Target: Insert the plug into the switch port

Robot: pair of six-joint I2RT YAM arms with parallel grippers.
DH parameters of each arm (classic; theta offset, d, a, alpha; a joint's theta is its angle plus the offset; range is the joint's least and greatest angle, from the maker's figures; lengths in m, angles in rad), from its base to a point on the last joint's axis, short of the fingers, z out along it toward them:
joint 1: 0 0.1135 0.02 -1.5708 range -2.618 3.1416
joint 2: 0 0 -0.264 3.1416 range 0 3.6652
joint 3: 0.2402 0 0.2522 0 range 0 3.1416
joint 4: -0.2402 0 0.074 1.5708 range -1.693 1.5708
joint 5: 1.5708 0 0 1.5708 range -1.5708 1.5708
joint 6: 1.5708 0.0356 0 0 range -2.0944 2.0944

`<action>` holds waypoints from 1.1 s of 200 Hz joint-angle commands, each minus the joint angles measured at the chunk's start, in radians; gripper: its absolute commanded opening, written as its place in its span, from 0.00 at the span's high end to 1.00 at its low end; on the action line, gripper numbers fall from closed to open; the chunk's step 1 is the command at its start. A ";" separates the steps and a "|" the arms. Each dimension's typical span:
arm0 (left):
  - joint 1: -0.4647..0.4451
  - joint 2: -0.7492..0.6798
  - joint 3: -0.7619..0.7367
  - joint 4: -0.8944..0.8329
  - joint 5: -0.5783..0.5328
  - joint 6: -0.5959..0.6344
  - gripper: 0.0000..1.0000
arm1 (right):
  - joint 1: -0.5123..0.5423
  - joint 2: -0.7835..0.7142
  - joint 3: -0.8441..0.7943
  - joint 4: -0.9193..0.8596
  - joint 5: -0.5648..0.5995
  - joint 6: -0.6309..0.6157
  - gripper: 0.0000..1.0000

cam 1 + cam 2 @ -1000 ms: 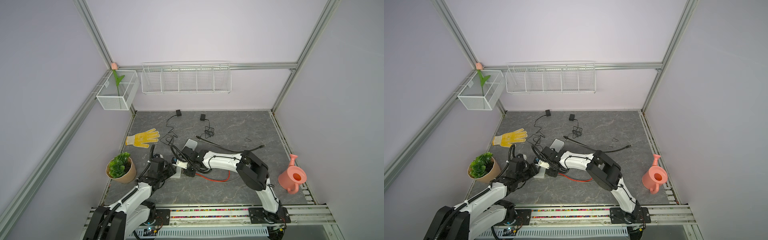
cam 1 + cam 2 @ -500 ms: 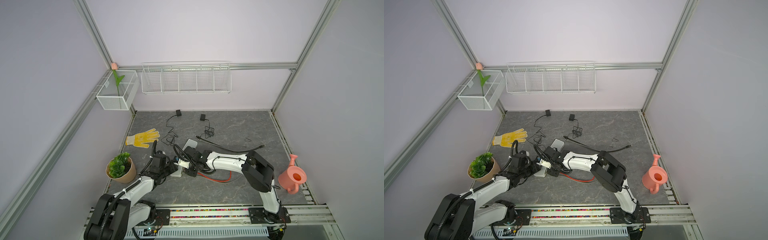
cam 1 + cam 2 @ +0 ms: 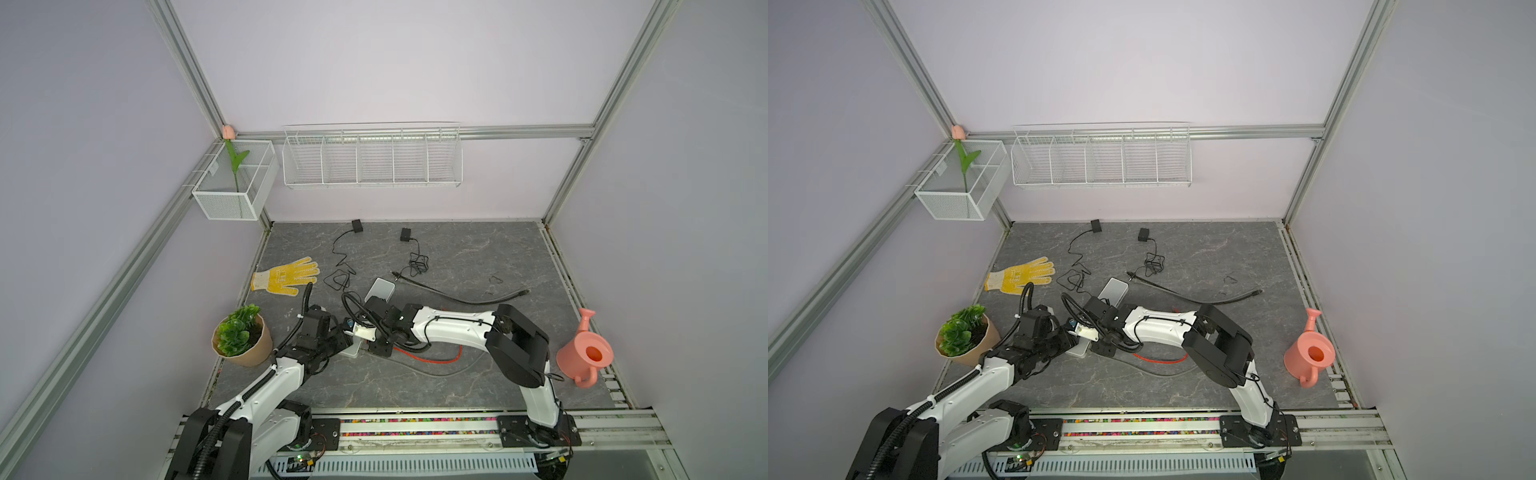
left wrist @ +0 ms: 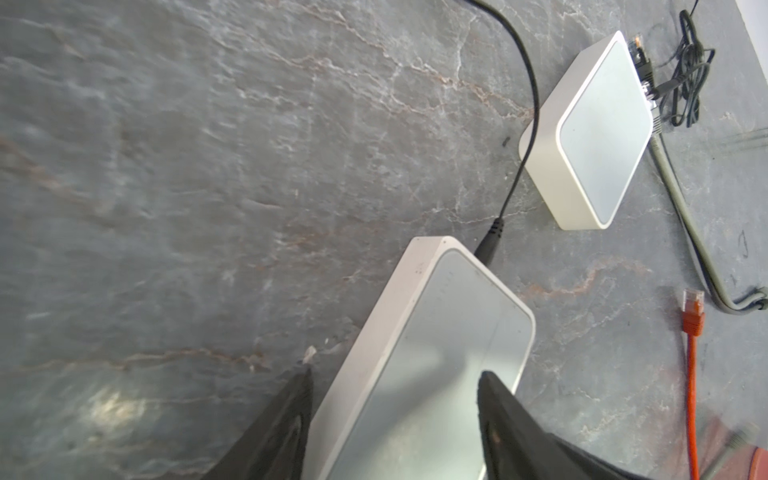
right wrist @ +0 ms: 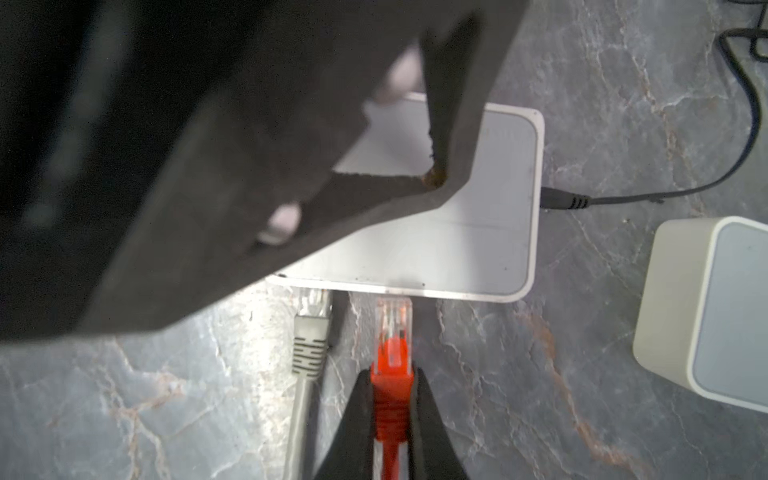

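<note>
The orange plug (image 5: 392, 332) is pinched at its boot in your right gripper (image 5: 392, 374), whose jaws press in on either side of it. Its clear tip meets the long port edge of the white switch (image 5: 457, 232); you cannot tell from here how deep it sits. A grey plug (image 5: 311, 328) lies just beside it against the same edge. A black power lead (image 5: 565, 202) is plugged into the switch's short end, the one facing the second white box (image 5: 706, 316). Your left gripper (image 4: 395, 374) stands spread, one finger down beside the switch's long side and the other over its glossy top; whether either touches it is unclear. Take the back wall as 12 o'clock in both top views: the switch lies toward 8 o'clock from the middle of the grey mat (image 3: 457, 395), mostly hidden under the two grippers. Your right arm reaches it from 3 o'clock, your left from about 8 o'clock. From the switch, you will find the second white box at 1 o'clock, the potted plant (image 3: 241, 338) at 9 o'clock, the yellow glove (image 3: 286, 277) between 10 and 11 o'clock, and the pink watering can (image 3: 584, 357) well apart at 3 o'clock.
</note>
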 commanded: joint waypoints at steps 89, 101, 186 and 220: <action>0.021 0.042 0.037 0.074 0.060 0.039 0.36 | 0.011 0.052 0.028 -0.048 0.011 -0.058 0.93; 0.040 0.070 0.044 0.093 0.094 0.044 0.37 | 0.010 0.058 0.035 -0.056 0.010 -0.061 0.93; 0.060 0.176 0.122 0.048 0.180 0.092 0.41 | -0.001 0.037 0.016 -0.067 -0.024 -0.058 0.93; 0.059 0.175 0.107 0.060 0.192 0.085 0.42 | -0.010 0.052 0.031 -0.094 -0.051 -0.059 0.93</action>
